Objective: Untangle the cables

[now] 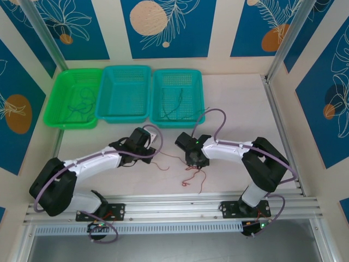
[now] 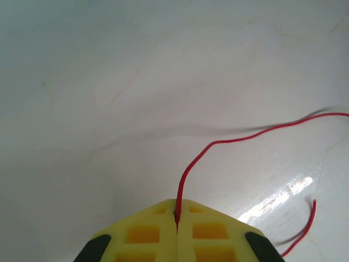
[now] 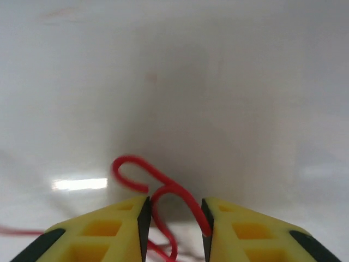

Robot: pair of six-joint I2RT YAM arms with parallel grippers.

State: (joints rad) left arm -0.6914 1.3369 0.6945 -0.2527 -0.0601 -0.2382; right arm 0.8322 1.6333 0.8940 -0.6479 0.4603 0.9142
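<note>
within left gripper, red cable

Light: bright, even, overhead | Glare: streaks on worktop in both wrist views | Blur: red cable soft at close range | Shadows: faint

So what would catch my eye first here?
Likely the thin red cable trailing across the white table, pinched in the shut left gripper. A red loop sits between the parted jaws of the right gripper, and a green basket and two teal baskets line the far edge.
</note>
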